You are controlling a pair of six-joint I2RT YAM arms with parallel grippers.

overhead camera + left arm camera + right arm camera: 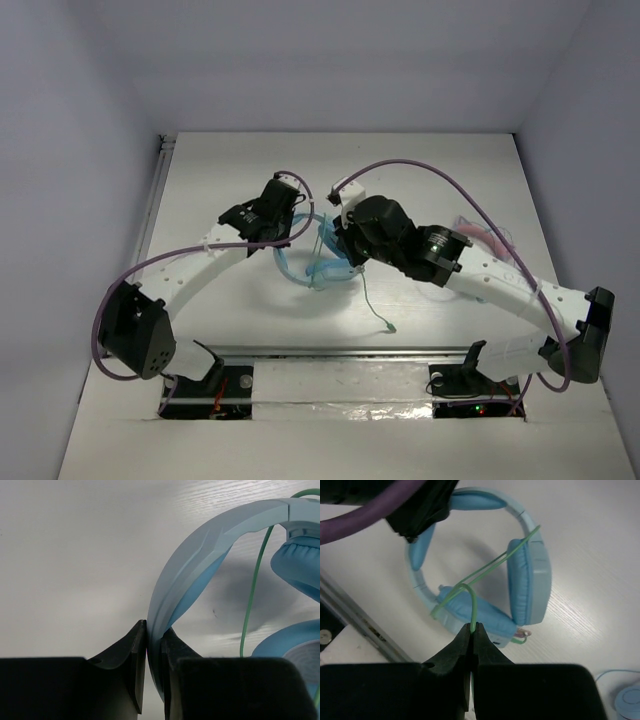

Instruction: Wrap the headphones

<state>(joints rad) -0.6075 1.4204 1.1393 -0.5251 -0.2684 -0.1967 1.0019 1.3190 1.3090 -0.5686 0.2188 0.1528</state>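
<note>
Left gripper: black jaws clamped on the smooth, wide headband of the light sky-blue over-ear headphones — padded oval cups off to the side. Right gripper: jaws pinched together on the thin pale-green cable, arching off a cup. Headphones sit mid-table over the white wood-grain table; top view — mostly visible between the two grippers, cable tail trails nearward.

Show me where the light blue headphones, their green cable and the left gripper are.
headphones (200,545): left wrist view, on the curved headband.
cable (475,607): right wrist view, on the bend of the loop nearest the camera.
left gripper (154,630): left wrist view, between its fingertips, which clamp the headband.
</note>
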